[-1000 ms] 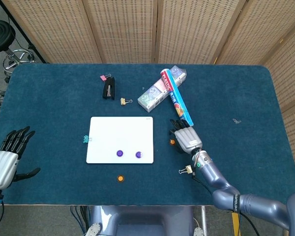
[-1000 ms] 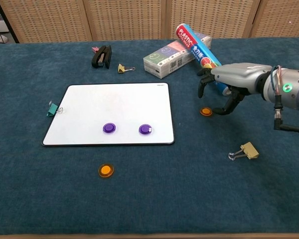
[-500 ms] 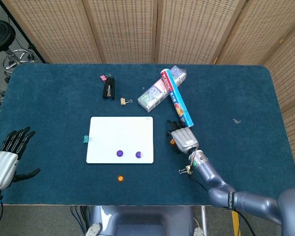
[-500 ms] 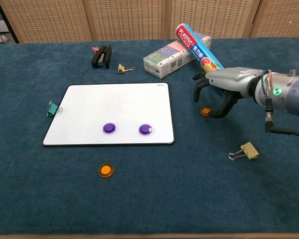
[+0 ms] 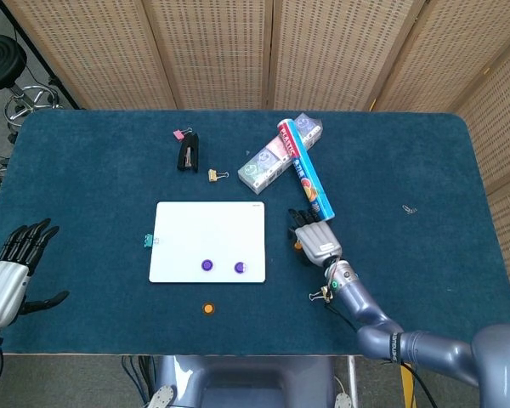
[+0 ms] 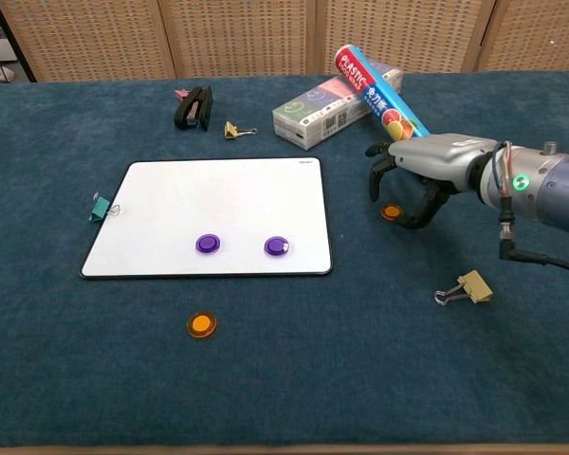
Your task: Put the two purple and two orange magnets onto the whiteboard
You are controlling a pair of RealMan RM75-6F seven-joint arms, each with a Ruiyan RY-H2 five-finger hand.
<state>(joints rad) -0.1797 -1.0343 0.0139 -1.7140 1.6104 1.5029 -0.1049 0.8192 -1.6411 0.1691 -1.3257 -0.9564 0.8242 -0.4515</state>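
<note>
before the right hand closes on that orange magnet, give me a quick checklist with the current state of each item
1. Right hand over the orange magnet beside the whiteboard: ok, fingers arch around it.
2. Magnet gripped: not ok, it lies on the cloth and contact cannot be confirmed.
3. Free space on the whiteboard: ok, only the two purple magnets sit near its front edge.
4. Plastic wrap roll clear of the hand: cannot tell, its lower end is hidden behind the hand.
5. Second orange magnet: not ok, off the board, in front of it.
6. Left hand out of the way: ok, open at the table's far left.
</note>
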